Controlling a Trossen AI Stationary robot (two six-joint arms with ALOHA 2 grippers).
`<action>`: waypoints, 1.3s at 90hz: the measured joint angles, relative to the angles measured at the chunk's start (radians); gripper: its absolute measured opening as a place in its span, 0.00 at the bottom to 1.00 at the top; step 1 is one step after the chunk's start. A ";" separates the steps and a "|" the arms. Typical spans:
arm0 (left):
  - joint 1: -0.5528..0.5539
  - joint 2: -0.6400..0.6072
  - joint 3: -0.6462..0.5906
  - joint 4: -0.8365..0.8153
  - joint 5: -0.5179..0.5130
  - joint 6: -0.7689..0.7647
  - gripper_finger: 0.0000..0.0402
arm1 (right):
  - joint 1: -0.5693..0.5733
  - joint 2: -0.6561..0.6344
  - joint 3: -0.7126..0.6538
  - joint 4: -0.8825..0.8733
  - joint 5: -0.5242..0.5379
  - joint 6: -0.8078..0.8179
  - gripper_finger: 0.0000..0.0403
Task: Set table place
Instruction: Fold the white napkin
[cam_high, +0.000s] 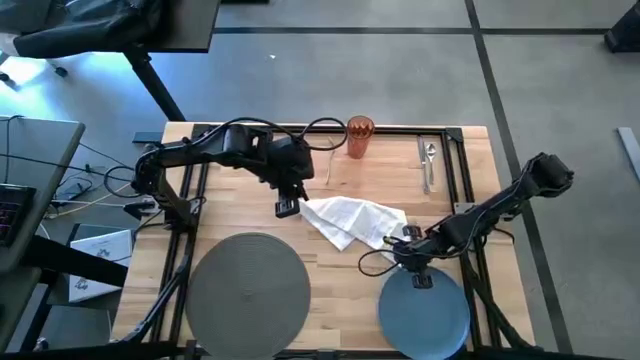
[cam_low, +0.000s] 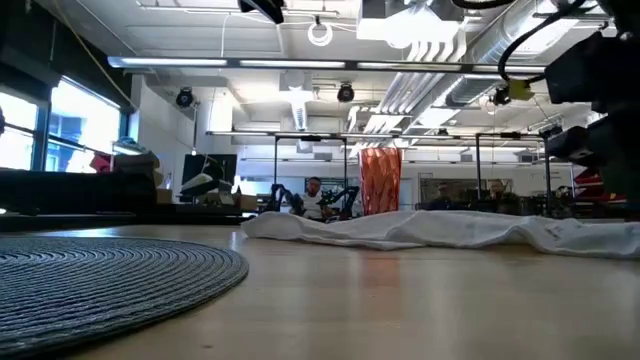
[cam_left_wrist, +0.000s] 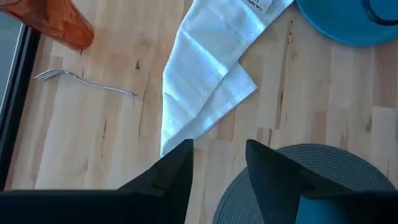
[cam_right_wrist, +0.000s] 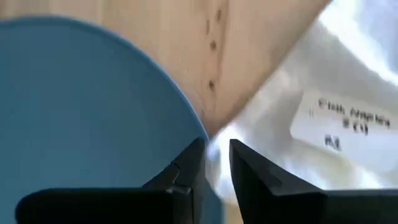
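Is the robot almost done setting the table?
Not yet. The placemat lies bare; the blue plate sits beside it, not on it. The left claw is at the napkin and the right claw at the blue plate's rim, both open. Cup and cutlery wait at the far edge.
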 joint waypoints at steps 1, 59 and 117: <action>0.000 0.000 0.000 0.000 0.000 0.000 0.33 | 0.000 0.000 -0.001 0.001 0.002 0.000 0.17; 0.000 0.000 0.000 0.000 -0.003 0.009 0.33 | 0.000 0.000 -0.006 -0.081 -0.028 -0.090 0.17; 0.000 0.000 0.000 0.044 -0.008 0.020 0.33 | -0.104 -0.002 0.316 -0.412 0.167 -0.150 0.00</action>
